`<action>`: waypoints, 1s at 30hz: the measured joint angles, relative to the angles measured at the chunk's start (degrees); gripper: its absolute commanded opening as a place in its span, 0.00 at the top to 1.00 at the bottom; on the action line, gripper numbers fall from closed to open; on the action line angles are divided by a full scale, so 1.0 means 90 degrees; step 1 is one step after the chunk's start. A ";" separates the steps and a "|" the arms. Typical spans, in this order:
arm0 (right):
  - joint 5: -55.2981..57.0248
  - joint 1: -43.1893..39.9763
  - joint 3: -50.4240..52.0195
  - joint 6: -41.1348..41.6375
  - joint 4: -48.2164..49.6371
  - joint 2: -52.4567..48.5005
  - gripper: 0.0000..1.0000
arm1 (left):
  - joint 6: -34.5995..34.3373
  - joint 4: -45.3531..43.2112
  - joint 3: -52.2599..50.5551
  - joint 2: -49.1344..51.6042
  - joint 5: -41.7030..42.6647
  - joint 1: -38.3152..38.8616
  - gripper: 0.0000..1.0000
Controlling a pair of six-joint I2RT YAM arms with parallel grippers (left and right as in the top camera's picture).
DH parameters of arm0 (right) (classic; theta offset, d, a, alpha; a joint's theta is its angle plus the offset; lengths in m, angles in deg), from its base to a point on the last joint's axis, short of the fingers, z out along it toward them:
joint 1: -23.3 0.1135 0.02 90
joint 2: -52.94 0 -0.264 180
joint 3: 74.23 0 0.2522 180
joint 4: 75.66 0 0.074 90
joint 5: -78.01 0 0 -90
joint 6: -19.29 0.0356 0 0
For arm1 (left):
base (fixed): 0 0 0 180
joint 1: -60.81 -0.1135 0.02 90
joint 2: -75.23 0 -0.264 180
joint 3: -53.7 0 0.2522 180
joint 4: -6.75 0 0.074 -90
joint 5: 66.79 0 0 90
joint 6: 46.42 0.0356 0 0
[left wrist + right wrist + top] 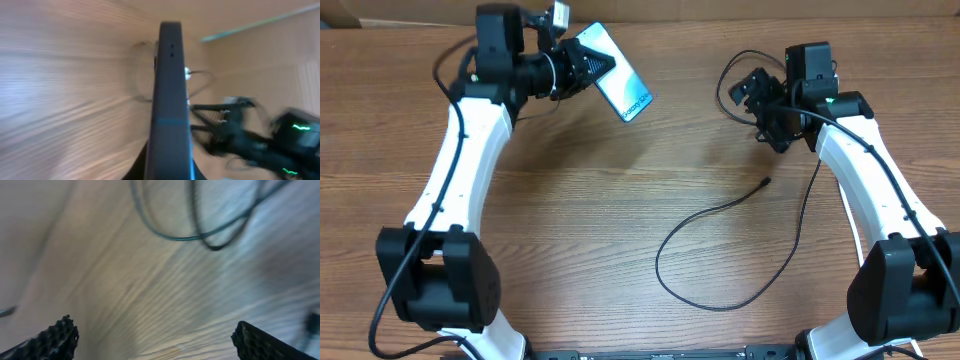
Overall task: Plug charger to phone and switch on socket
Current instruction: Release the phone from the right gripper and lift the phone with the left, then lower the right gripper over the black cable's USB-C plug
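The phone (pixel 618 76) is gripped by one long side by the tightly closed left end effector (pixel 588 62) and appears lifted off the surface (pixel 570 220), its light blue screen tilted upward. In the left wrist view only its narrow dark edge is shown. The right end effector (pixel 758 105) is seen well to the right of the phone with its jaws spread wide. In the right wrist view its fingers (pixel 56 337) are far apart, with nothing held between them. The charger (pixel 665 265) is laid in a loose loop to the right of the phone and nearer the arm bases. Its connector tip (pixel 765 182) lies on the wood, well apart from the phone. The step in hand is judged to be the pick-up of that tip. It is best taken on the stiff body just behind the tip, not on the limp cable, so that the free end is left pointing toward the phone. The jaws should be centred over it before they are closed, and the phone's edge should be kept steady and turned to face the tip. One phone, one charger, one connector tip and two end effectors are counted. No socket is seen. A thin black loop (pixel 728 80) right of the phone cannot be assigned to the charger with certainty.
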 measured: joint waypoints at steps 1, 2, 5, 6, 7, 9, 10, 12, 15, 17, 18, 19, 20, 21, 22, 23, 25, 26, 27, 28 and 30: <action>0.0131 0.0000 0.0000 -0.0024 -0.0100 0.0000 0.00 | 0.0340 0.0580 0.0323 0.0000 -0.0532 0.0085 0.96; 0.0250 0.0000 0.0000 -0.0044 -0.0172 0.0000 0.00 | 0.0610 0.0971 0.0563 0.0000 -0.0974 0.0172 0.96; 0.0556 0.0000 0.0000 -0.0095 -0.0274 0.0000 0.00 | 0.1229 0.1695 0.1217 0.0000 -0.2305 0.0529 0.96; 0.0617 0.0000 0.0000 -0.0104 -0.0284 0.0000 0.00 | 0.1379 0.1819 0.1382 0.0000 -0.2732 0.0668 0.96; 0.0675 0.0000 0.0000 -0.0114 -0.0301 0.0000 0.00 | 0.1477 0.1870 0.1479 0.0000 -0.3019 0.0763 0.96; 0.0760 0.0000 0.0000 -0.0121 -0.0350 0.0000 0.00 | 0.1634 0.1875 0.1574 0.0000 -0.3453 0.0940 0.96; 0.0782 0.0000 0.0000 -0.0126 -0.0391 0.0000 0.00 | 0.1685 0.1875 0.1583 0.0000 -0.3616 0.1015 0.96; 0.0826 0.0000 0.0000 -0.0121 -0.0525 0.0000 0.00 | 0.1766 0.1870 0.1583 0.0000 -0.3842 0.1112 0.96; 0.0877 0.0000 0.0000 -0.0126 -0.0731 0.0000 0.00 | 0.1780 0.1744 0.1583 0.0002 -0.4051 0.1134 0.96; 0.0928 0.0000 0.0000 -0.0126 -0.0855 0.0000 0.00 | 0.1710 0.1647 0.1583 0.0002 -0.4143 0.1129 0.96; 0.0996 0.0000 0.0000 -0.0129 -0.0945 0.0000 0.00 | 0.1642 0.1615 0.1583 0.0002 -0.4163 0.1107 0.96; 0.1061 0.0000 0.0000 -0.0126 -0.1027 0.0000 0.00 | 0.1576 0.1591 0.1583 0.0002 -0.4155 0.1093 0.96; 0.1139 0.0000 0.0000 -0.0129 -0.1105 0.0000 0.00 | 0.1481 0.1574 0.1583 0.0002 -0.4092 0.1052 0.96; 0.1231 0.0000 0.0000 -0.0121 -0.1205 0.0000 0.00 | 0.1409 0.1562 0.1583 0.0002 -0.3983 0.1013 0.96; 0.1314 0.0000 0.0000 -0.0121 -0.1287 0.0000 0.01 | 0.1336 0.1545 0.1583 0.0002 -0.3803 0.0957 0.96; 0.1382 0.0000 0.0000 -0.0124 -0.1338 0.0000 0.03 | 0.1265 0.1523 0.1583 0.0012 -0.3558 0.0879 0.96; 0.1520 0.0000 0.0000 -0.0129 -0.1394 0.0000 0.05 | 0.1110 0.1416 0.1583 0.0044 -0.2909 0.0678 0.96; 0.1588 0.0000 0.0000 -0.0129 -0.1389 0.0000 0.07 | 0.1025 0.1350 0.1583 0.0080 -0.2552 0.0563 0.96; 0.1617 0.0000 0.0000 -0.0124 -0.1394 0.0000 0.09 | 0.0940 0.1304 0.1586 0.0112 -0.2256 0.0476 0.96; 0.1688 0.0000 0.0019 -0.0136 -0.1382 0.0000 0.12 | 0.0843 0.1263 0.1586 0.0170 -0.1931 0.0376 0.96; 0.1756 -0.0002 0.0104 -0.0126 -0.1375 0.0000 0.21 | 0.0695 0.1243 0.1588 0.0301 -0.1394 0.0216 0.96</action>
